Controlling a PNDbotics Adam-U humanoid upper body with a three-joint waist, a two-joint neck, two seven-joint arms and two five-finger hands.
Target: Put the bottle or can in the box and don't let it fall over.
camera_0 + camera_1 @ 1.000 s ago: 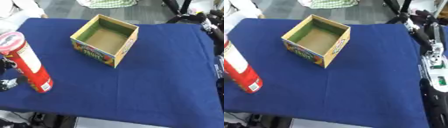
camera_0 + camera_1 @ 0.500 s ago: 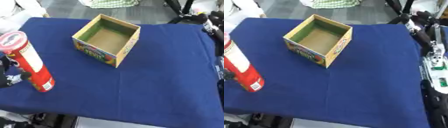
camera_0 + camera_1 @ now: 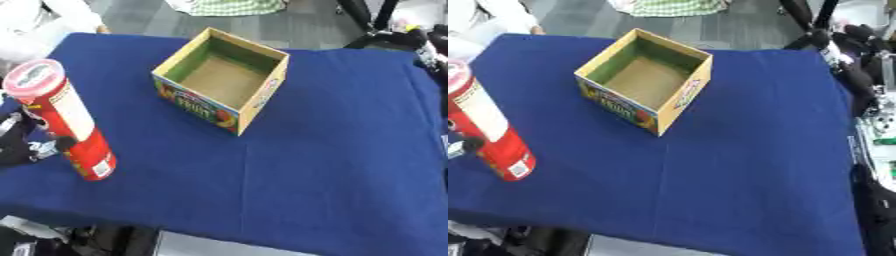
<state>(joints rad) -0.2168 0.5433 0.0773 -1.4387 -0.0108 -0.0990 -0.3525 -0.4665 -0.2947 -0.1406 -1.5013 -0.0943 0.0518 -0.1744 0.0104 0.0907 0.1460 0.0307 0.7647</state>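
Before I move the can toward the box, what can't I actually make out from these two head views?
- Left hand: mostly behind the red can and cut off by the left edge, so its hold on the can is unclear.
- Right hand: partly cut off by the right edge.
- Can's contact with the blue cloth: whether it's lifted is unclear.
- Box: near inner walls hidden by their rims.

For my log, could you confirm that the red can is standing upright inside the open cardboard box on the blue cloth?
Not quite: the red can is upright, but seen against the blue cloth well to the left of the open cardboard box, not inside it; the box holds nothing. The left eye view shows this, with the left robot hand at the can; whether the can is resting on the cloth or lifted is unclear.
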